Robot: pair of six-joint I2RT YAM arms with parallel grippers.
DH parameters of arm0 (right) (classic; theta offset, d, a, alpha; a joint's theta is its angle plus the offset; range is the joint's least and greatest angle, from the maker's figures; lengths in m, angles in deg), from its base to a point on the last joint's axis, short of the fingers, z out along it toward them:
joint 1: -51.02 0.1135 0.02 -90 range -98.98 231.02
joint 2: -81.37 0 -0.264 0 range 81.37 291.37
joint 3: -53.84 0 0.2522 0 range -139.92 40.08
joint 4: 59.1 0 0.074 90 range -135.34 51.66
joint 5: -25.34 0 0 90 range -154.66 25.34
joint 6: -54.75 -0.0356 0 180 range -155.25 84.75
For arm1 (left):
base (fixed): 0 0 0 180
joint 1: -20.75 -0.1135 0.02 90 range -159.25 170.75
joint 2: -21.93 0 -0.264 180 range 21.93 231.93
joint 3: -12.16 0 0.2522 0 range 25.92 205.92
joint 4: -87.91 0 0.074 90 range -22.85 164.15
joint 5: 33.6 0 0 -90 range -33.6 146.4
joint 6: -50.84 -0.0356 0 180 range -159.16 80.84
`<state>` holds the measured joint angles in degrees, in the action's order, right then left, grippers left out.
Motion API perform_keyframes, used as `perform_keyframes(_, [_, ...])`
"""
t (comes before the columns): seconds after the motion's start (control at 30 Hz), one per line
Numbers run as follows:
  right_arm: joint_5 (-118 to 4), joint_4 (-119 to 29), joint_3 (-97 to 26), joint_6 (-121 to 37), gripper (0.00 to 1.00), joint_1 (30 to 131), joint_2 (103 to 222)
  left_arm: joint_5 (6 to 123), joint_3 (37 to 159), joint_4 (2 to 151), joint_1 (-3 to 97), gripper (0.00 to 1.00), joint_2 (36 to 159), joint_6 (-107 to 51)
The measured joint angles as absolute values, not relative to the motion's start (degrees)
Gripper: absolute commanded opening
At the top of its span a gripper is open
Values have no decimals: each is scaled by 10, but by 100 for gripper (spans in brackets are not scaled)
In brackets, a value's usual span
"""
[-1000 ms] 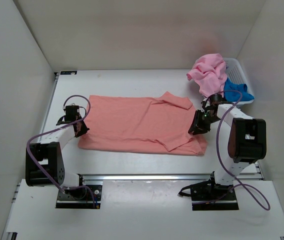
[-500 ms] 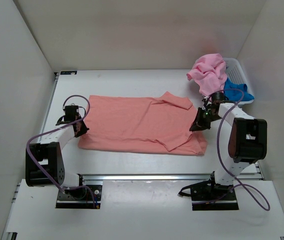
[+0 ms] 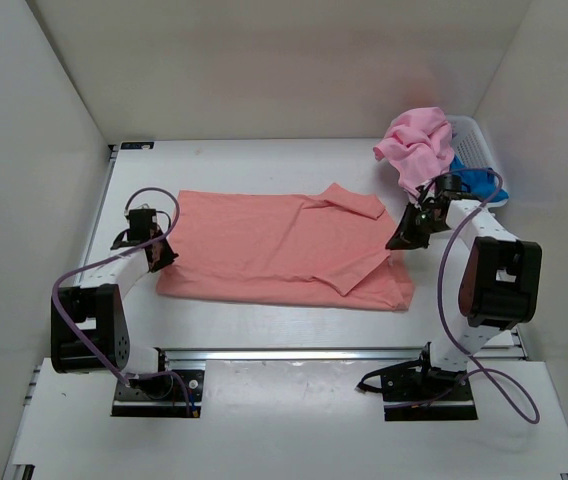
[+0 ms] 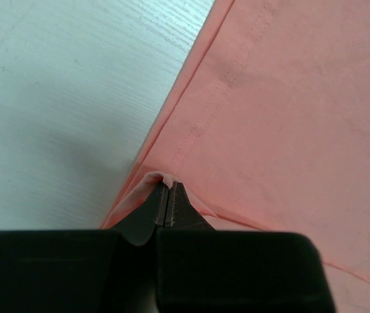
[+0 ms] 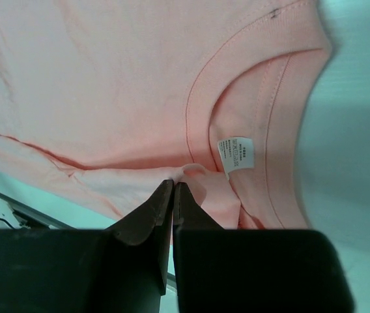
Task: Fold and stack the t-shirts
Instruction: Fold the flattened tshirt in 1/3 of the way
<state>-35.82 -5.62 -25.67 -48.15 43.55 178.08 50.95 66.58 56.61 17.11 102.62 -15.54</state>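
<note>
The salmon-coral t-shirt (image 3: 274, 245) lies spread across the middle of the table, partly folded. My left gripper (image 3: 158, 254) is shut on the shirt's left edge (image 4: 162, 177), low at the table. My right gripper (image 3: 405, 233) is shut on a pinch of the shirt's fabric (image 5: 191, 173) by the collar and white label (image 5: 236, 154), and holds it raised at the shirt's right end. The lighter pink t-shirt (image 3: 416, 145) and the bright blue t-shirt (image 3: 476, 181) lie heaped in the basket at the back right.
The white plastic basket (image 3: 475, 140) stands at the back right corner against the white wall. White walls close in the left, back and right sides. A metal rail (image 3: 304, 354) runs along the table's near edge by the arm bases.
My right gripper has moved back and to the right, drawing the shirt's collar end with it. The left gripper has not moved.
</note>
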Motion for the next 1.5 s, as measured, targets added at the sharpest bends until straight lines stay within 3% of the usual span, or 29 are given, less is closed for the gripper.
perform_keyframes(0.7, [-359, -46, -288, -488, 1, 430, 1778, 513, 672, 582, 167, 1, 1027, -155])
perform_keyframes(0.73, [-360, -46, -289, -488, 3, 430, 1778, 514, 672, 584, 167, 6, 1028, -155])
perform_keyframes(0.87, [-373, -45, -291, -493, 26, 430, 1778, 524, 674, 598, 165, 23, 1031, -156])
perform_keyframes(0.97, [-386, -42, -296, -494, 39, 430, 1778, 531, 683, 606, 163, 55, 1036, -156])
perform_keyframes(1.03, [-391, -43, -306, -497, 45, 430, 1778, 537, 698, 614, 160, 61, 1046, -149])
perform_keyframes(1.23, [-393, -60, -349, -507, 46, 436, 1781, 541, 778, 630, 158, 57, 1116, -129])
perform_keyframes(1.5, [-404, -77, -407, -513, 46, 468, 1821, 531, 975, 629, 157, 54, 1286, -94])
